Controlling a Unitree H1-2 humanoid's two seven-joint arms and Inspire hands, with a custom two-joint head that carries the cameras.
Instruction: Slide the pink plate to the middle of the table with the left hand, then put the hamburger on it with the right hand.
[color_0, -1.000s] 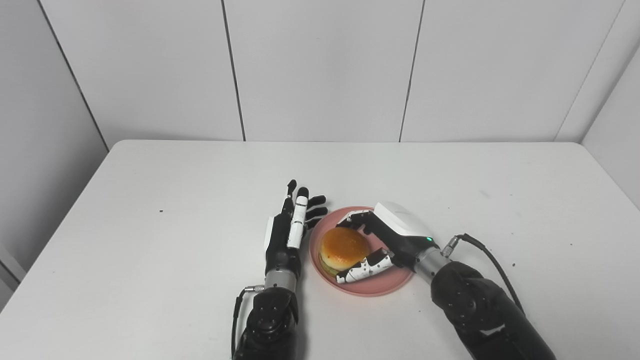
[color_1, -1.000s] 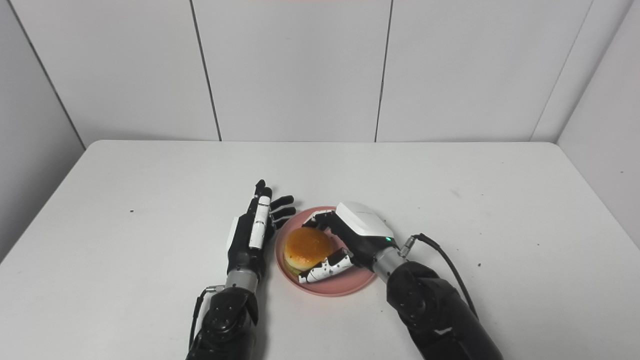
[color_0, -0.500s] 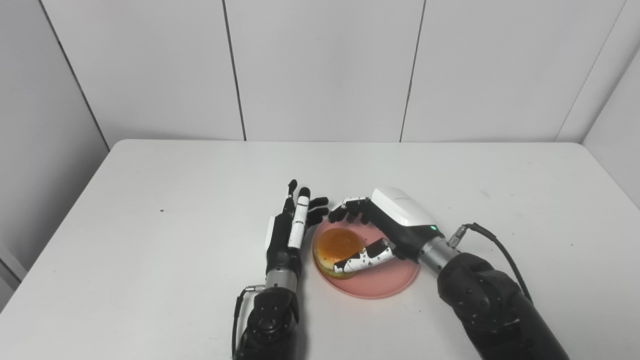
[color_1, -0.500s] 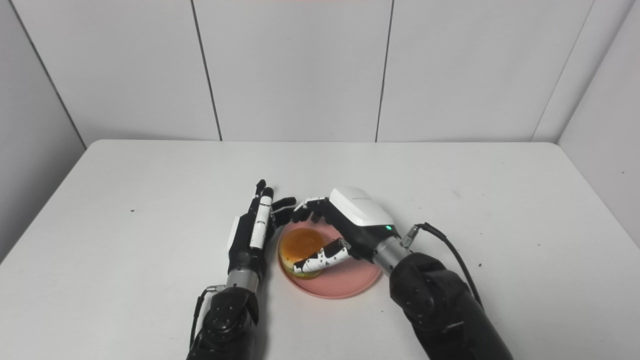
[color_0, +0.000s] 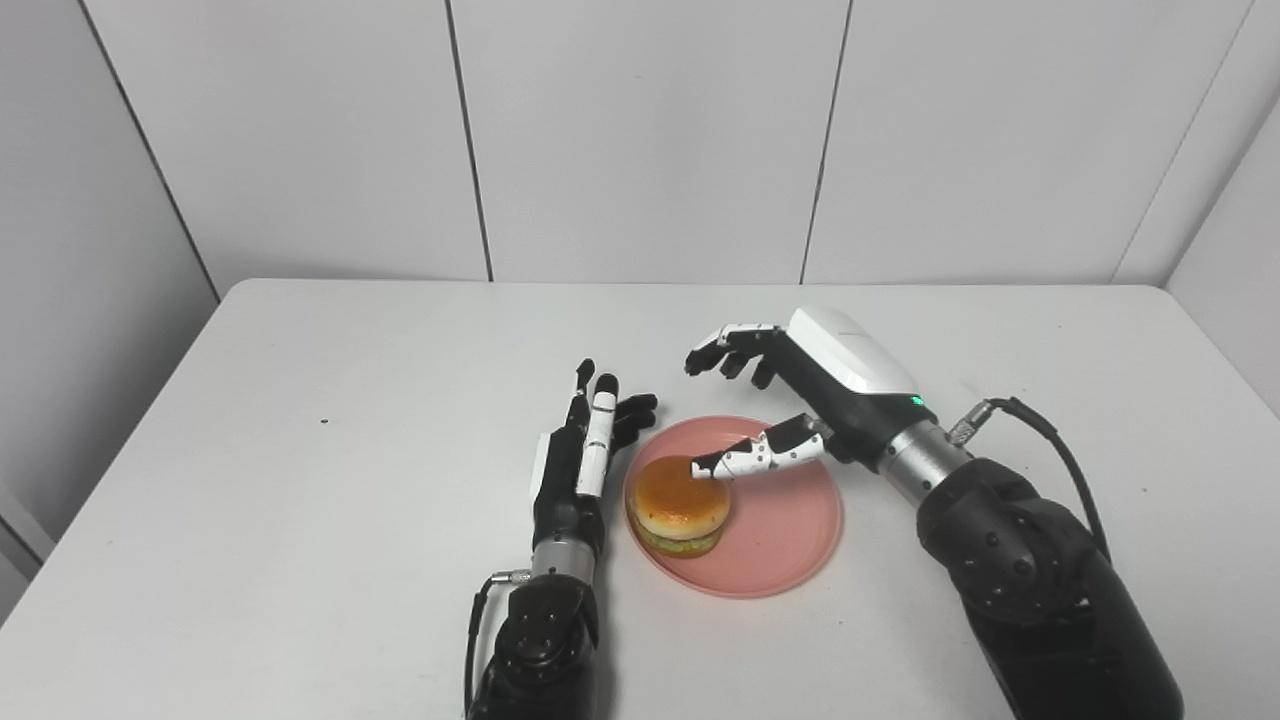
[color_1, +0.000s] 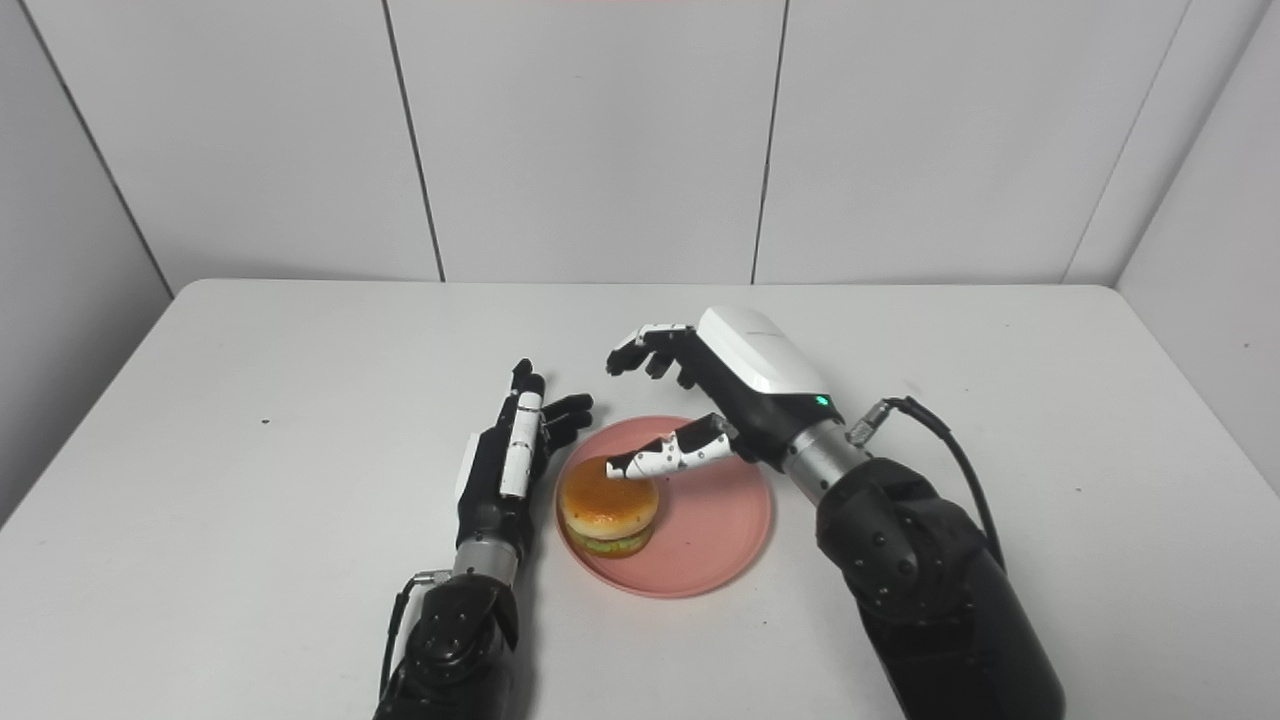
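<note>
Two arms enter from the bottom edge over a white counter (color_0: 300, 480) that fills the lower half of both views, with grey panelled walls behind it.

Right arm: black forearm with a cable looping off the wrist, angled in from the lower right. The right hand (color_0: 800, 385) is raised above the far right part of the plate, holding nothing, fingers spread and curled forward, thumb extended toward the bun. The thumb tip appears over the top of the hamburger in both views; contact cannot be confirmed, and the hand looks lifted clear of it.

Left arm: comes straight up from the bottom edge, left of centre. The left hand (color_0: 580, 460) stands on its edge on the counter, fingers straight and spread a little, pointing away from the robot, holding nothing. It is just beside the plate's left rim; whether it touches the rim cannot be told.

Pink plate (color_0: 790, 520): round, flat on the counter, near the middle of the counter from side to side and on the near half, between the two arms.

Hamburger (color_0: 680, 505): sits upright on the left part of the plate, close to its left rim, orange-brown bun on top with a green layer showing beneath. No hand grips it.

A few small dark specks mark the counter surface.
</note>
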